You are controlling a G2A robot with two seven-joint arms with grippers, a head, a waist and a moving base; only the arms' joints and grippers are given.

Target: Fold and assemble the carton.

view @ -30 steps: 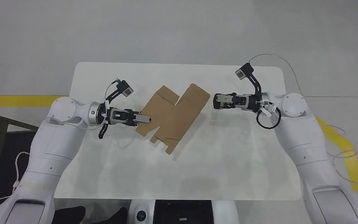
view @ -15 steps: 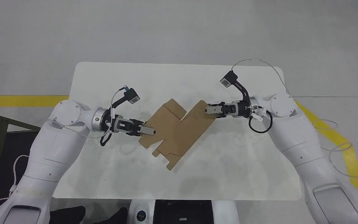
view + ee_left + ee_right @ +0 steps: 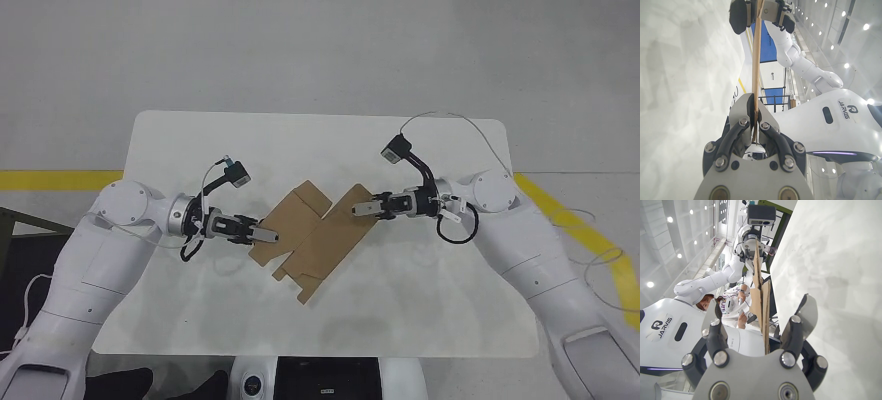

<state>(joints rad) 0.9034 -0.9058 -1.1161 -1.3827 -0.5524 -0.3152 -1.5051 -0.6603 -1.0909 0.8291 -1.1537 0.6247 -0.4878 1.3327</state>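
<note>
The carton (image 3: 312, 232) is a flat brown cardboard blank with flaps, lying over the middle of the white table. My left gripper (image 3: 262, 235) is shut on the carton's left edge. In the left wrist view its pads (image 3: 750, 106) pinch the cardboard, and the carton (image 3: 756, 56) runs away edge-on. My right gripper (image 3: 362, 210) is open at the carton's upper right edge. In the right wrist view the carton (image 3: 761, 298) stands edge-on between the spread fingers (image 3: 807, 311), touching neither. The left gripper (image 3: 751, 262) shows at the sheet's far end.
The white table (image 3: 420, 300) has bare surface all around the carton, on both sides and toward the front edge. A thin cable (image 3: 470, 120) loops above the right arm. A yellow floor line (image 3: 50, 180) runs past the table's left side.
My right gripper has moved left from beside the carton until its open fingers straddle the carton's right edge. The left gripper and carton shifted slightly toward the table's front edge and stay gripped.
</note>
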